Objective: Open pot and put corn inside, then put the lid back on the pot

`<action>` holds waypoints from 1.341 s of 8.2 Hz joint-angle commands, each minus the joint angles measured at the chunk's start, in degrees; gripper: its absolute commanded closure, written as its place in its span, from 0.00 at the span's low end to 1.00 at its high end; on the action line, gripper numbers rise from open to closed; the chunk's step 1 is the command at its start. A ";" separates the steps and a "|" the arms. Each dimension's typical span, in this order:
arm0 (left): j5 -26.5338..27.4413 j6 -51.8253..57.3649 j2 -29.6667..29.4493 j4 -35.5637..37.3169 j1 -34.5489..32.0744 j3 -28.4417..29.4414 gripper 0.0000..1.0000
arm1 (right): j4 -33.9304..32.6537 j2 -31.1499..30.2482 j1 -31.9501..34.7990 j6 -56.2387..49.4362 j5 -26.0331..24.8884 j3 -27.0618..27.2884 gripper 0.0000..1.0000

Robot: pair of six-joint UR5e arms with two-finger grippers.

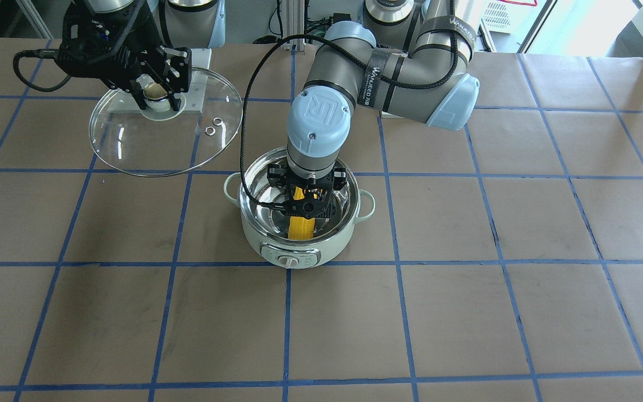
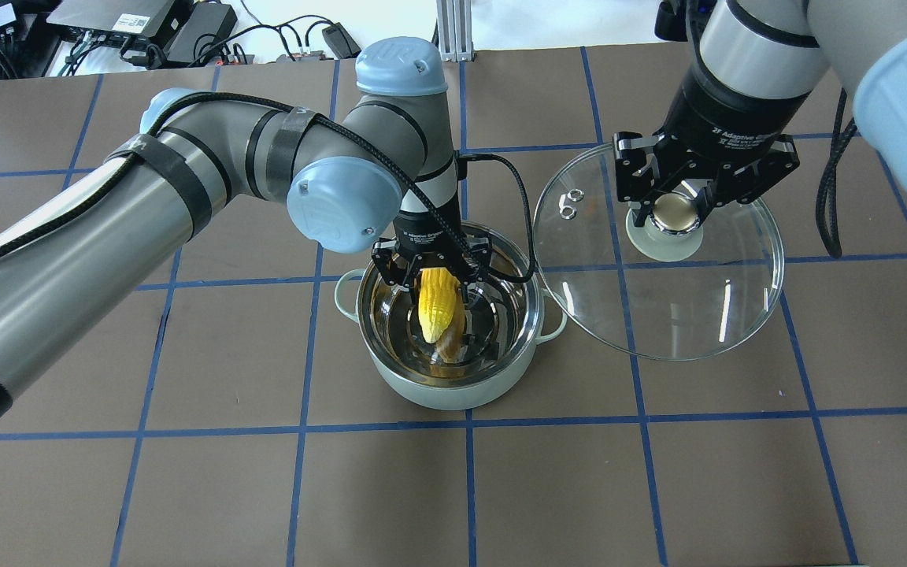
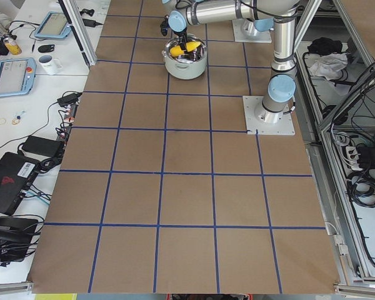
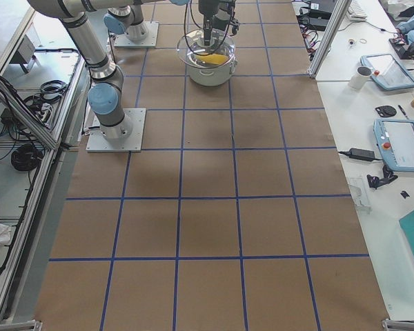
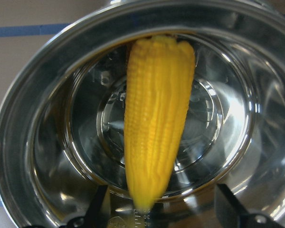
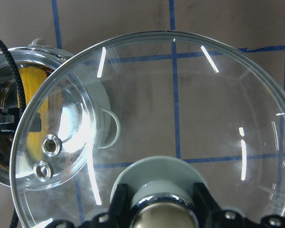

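The pale mint-green pot [image 2: 438, 390] stands open mid-table, its dial [image 1: 288, 260] facing away from the robot. The yellow corn [image 2: 438, 303] lies inside on the steel bowl, leaning along the wall; it also shows in the left wrist view [image 5: 156, 118]. My left gripper [image 2: 431, 272] hangs over the pot's mouth, open, its fingers wide apart on either side of the corn's end. My right gripper [image 2: 675, 206] is shut on the knob of the glass lid [image 2: 682, 307] and holds the lid level in the air beside the pot, its edge over the pot's rim [image 6: 61, 156].
The table is brown paper with a blue tape grid. The left arm's base plate [image 3: 269, 115] and the right arm's base plate [image 4: 114, 131] sit on the robot's side. Side tables hold tablets and a mug [image 3: 49, 62]. A black cable [image 2: 516, 213] loops by the pot.
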 commanded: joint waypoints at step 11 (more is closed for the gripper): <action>13.24 14.84 11.67 -15.73 22.32 12.59 0.00 | -18.59 15.77 18.24 19.21 0.91 0.09 1.00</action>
